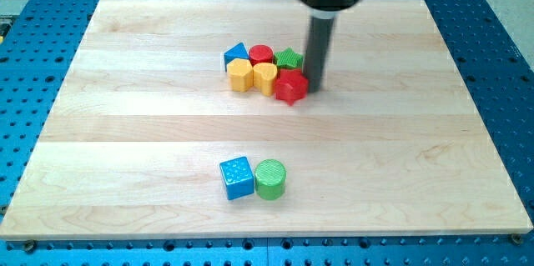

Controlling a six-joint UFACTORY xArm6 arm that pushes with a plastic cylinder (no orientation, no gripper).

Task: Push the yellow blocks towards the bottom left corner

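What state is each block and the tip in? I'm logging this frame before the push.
My tip: down, beside red star.
Yellow hexagon: clustered.
Yellow heart: clustered.
Red star: clustered.
Red cylinder: clustered.
Blue triangle: clustered.
Green block: clustered.
Blue cube: touching green cylinder.

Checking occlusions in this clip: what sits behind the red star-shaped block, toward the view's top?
Behind the red star block a green block shows, its lower part covered by the star. My tip is beside the star's right; what lies behind the rod cannot be seen.
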